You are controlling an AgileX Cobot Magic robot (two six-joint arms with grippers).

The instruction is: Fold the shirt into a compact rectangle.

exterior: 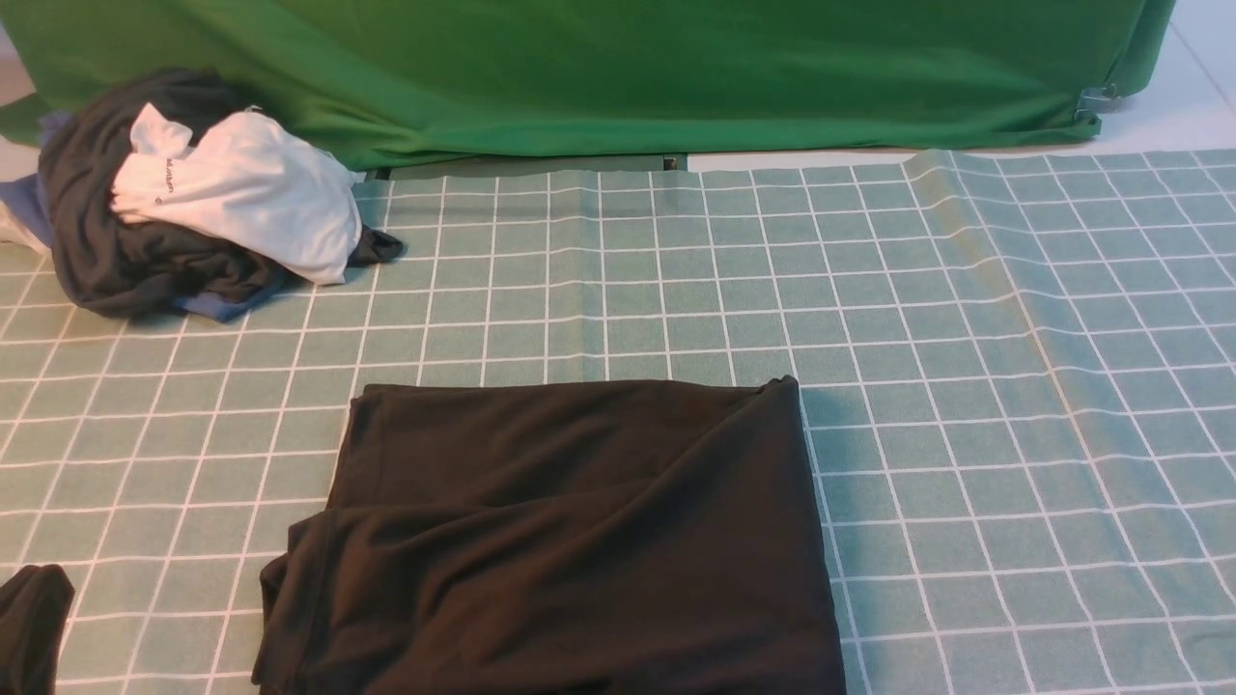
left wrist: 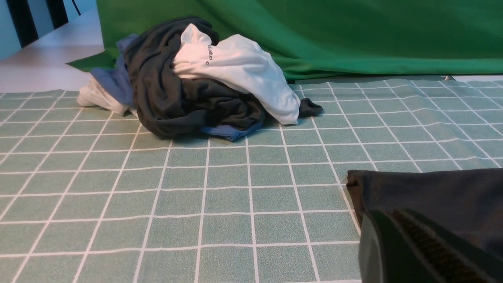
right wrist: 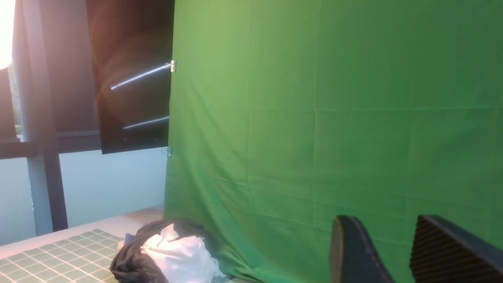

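Note:
The black shirt [exterior: 570, 541] lies folded into a rough rectangle on the checked cloth at the front middle, with creases across it and its left edge uneven. In the left wrist view its near corner [left wrist: 412, 188] shows just beyond my left gripper [left wrist: 397, 239], which is low over the table to the shirt's left, shut, with nothing seen between its fingers. A dark tip at the bottom left corner of the front view looks like that gripper [exterior: 34, 618]. My right gripper [right wrist: 381, 222] is raised, facing the green backdrop, open and empty. It is out of the front view.
A heap of dark grey, white and blue clothes [exterior: 193, 193] sits at the back left of the checked tablecloth [exterior: 966, 386]. The green backdrop [exterior: 628, 68] hangs along the back edge. A ridge in the tablecloth [exterior: 975, 251] runs down the right side.

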